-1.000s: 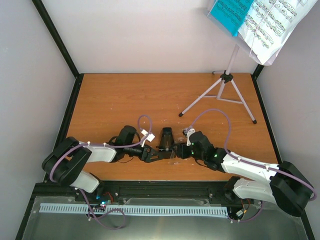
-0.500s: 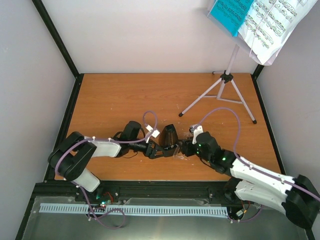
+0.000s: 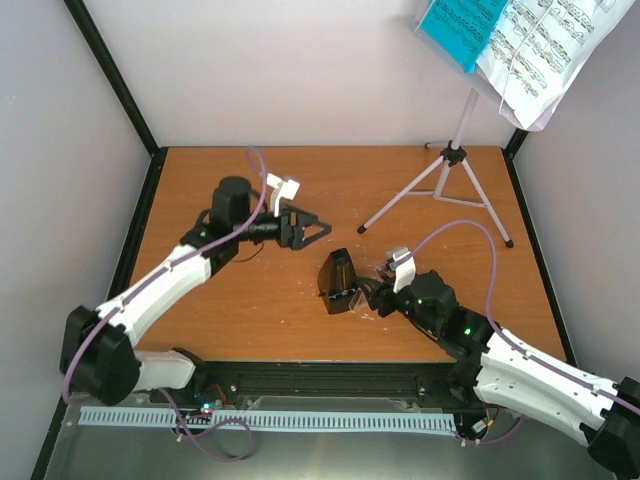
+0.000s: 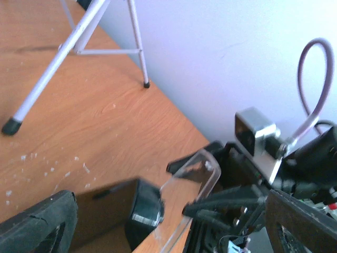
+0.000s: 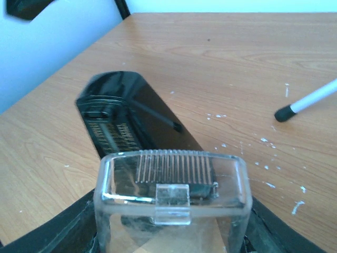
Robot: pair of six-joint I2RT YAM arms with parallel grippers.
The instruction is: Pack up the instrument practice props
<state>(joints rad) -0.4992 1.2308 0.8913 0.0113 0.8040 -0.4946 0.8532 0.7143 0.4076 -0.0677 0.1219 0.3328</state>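
The small black pyramid metronome (image 3: 337, 283) lies on the wooden table, also in the right wrist view (image 5: 124, 121) and the left wrist view (image 4: 126, 213). My right gripper (image 3: 372, 297) is shut on its clear plastic cover (image 5: 171, 192), held just in front of the metronome's wide end. My left gripper (image 3: 318, 228) is open and empty, up and to the left of the metronome. The silver tripod music stand (image 3: 447, 170) stands at the far right. Its white desk (image 3: 540, 105) carries the white sheet music (image 3: 548, 40) and the teal folder (image 3: 458, 25).
Tripod legs (image 4: 79, 45) spread over the far right of the table. Black frame posts (image 3: 110, 75) and pale walls enclose the table. White specks (image 5: 263, 142) dot the wood near the metronome.
My left gripper has let go by the metronome, swung back and up, and opened. The metronome and my right gripper have shifted slightly right.
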